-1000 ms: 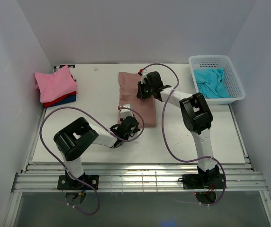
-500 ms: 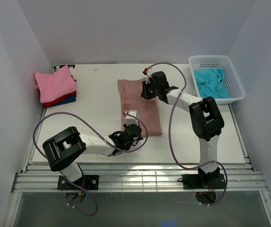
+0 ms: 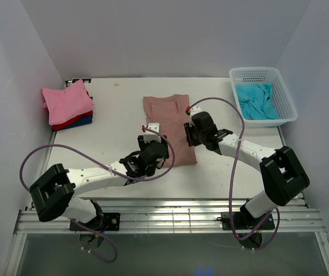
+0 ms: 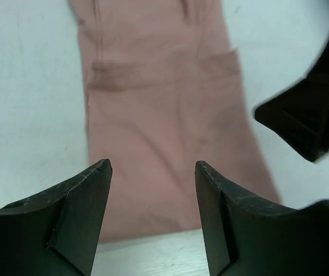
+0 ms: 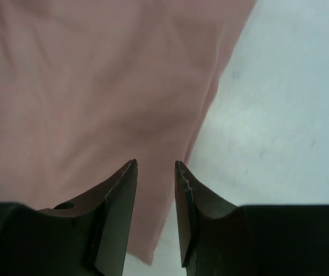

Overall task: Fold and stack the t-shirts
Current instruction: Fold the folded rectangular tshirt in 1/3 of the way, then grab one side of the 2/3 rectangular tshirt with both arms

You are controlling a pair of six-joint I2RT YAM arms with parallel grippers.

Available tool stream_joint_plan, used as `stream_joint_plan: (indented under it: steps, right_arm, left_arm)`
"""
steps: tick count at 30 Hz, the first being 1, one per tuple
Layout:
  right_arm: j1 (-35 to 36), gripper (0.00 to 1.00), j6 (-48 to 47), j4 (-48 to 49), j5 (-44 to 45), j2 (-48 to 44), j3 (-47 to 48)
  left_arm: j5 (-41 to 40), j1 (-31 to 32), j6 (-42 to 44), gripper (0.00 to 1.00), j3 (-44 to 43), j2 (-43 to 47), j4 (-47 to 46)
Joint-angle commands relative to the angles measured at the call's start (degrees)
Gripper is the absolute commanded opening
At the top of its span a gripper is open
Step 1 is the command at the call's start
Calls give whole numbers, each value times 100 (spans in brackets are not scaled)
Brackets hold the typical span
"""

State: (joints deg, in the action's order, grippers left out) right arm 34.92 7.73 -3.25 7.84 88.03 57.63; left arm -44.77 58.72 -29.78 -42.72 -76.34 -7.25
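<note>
The dusty rose-brown t-shirt [image 3: 167, 118] lies flat as a long narrow strip in the middle of the table. My left gripper [image 3: 155, 151] hovers over its near end, open, with nothing between the fingers [image 4: 84, 198]; the cloth [image 4: 164, 126] shows beyond them. My right gripper [image 3: 191, 134] hangs over the shirt's right edge [image 5: 95, 86] close to the near corner, its jaws slightly apart and empty. A folded stack of pink, red and dark blue t-shirts [image 3: 68, 103] rests at the far left. A turquoise t-shirt [image 3: 257, 101] lies in the basket.
The white lattice basket [image 3: 288, 100] stands at the far right corner. White walls close in the table on three sides. Purple cables loop off both arms above the table. The right gripper's dark body [image 4: 308, 121] shows in the left wrist view.
Both grippers have opened and let go of the rose-brown shirt. The right arm swung from the shirt's far end back to its near right edge. The left gripper lifted from the near edge.
</note>
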Motion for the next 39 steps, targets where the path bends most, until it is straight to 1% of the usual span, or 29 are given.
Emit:
stream_joint_plan:
  steps: [1, 4, 10, 17, 22, 29, 32, 33, 35, 39]
  right_arm:
    - [348, 39, 440, -317, 622, -206, -646]
    - [533, 40, 616, -431, 999, -338, -954]
    - [604, 41, 783, -545, 1211, -576, -1236]
    - [674, 41, 994, -511, 1124, -664, -1552]
    - [727, 41, 1161, -317, 922, -673, -1755]
    - [789, 41, 1249, -361, 983, -734, -1781]
    - [806, 41, 1249, -431, 1018, -892, -1746]
    - [815, 41, 1249, -449, 1018, -971, -1711]
    - [815, 42, 1240, -484, 1001, -1042, -1676]
    - [832, 45, 1266, -467, 930, -1051, -1649]
  left_arm:
    - [117, -36, -695, 70, 202, -338, 1524]
    - [364, -36, -845, 70, 553, -233, 1463]
    - [566, -36, -1090, 71, 896, -162, 1533]
    - [909, -36, -1390, 71, 1248, -197, 1419]
    - [909, -36, -1425, 71, 1459, -171, 1147]
    - [778, -36, -1373, 71, 1521, 487, 1023]
    - [733, -36, -1346, 75, 1503, 847, 1032]
    - [751, -36, -1320, 81, 1512, 1005, 989]
    - [760, -36, -1276, 83, 1512, 1103, 936]
    - [628, -45, -1293, 87, 1390, 884, 1093]
